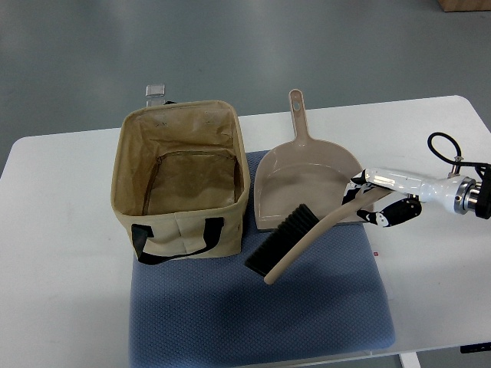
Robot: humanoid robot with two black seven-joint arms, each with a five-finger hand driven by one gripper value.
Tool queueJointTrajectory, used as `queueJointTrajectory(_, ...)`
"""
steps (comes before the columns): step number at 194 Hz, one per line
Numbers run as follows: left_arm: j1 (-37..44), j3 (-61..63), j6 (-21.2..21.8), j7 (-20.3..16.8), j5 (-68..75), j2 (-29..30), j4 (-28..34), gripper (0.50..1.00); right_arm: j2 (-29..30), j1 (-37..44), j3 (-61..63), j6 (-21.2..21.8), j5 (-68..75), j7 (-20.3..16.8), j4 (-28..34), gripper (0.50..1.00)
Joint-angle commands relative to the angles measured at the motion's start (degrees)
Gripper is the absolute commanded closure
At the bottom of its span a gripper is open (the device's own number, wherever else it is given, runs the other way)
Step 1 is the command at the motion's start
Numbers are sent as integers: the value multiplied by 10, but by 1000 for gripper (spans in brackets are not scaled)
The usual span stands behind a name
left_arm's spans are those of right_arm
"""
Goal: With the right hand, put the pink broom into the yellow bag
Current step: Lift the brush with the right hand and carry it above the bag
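Note:
The pink broom point(307, 244) has a pale pink curved handle and black bristles point(280, 238). It is held slanted above the front edge of the matching dustpan point(303, 180) and the blue mat point(261, 307). My right hand point(377, 201) comes in from the right edge. Its fingers point(393, 215) are curled around the upper end of the broom handle, with the thumb below it. The yellow bag point(181, 178), a beige fabric box with black handles, stands open and upright to the left of the dustpan, and its inside shows nothing in it. The left arm is out of view.
The bag and dustpan sit on a white table point(61, 230), partly on the blue mat. A black cable point(443, 146) loops above my right wrist. A small metal clip point(156, 93) shows behind the bag. Grey floor lies beyond the table's far edge.

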Motion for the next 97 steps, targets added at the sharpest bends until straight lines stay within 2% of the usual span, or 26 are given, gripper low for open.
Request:
queueJointTrajectory(1,-1,1,0,0,0,0,0,500,-35,21,22,12,2,1,17,1000)
queueJointTrajectory(23,-1,1,0,0,0,0,0,500,-82,45,61,60,6,8,22,1000)
queueJointTrajectory(52,-1,1,0,0,1,0,0,500,-133,70,165,149,37,10,19,1000)
queueJointTrajectory(77,-2,1,-1,0,1,0,-1,500,-130,92,231,199,84,-1,-1,1000)
queueJointTrajectory(97,-3,1,-1,0,1,0,-4,500,-104,121,238,204,83,-27,-30,1000)
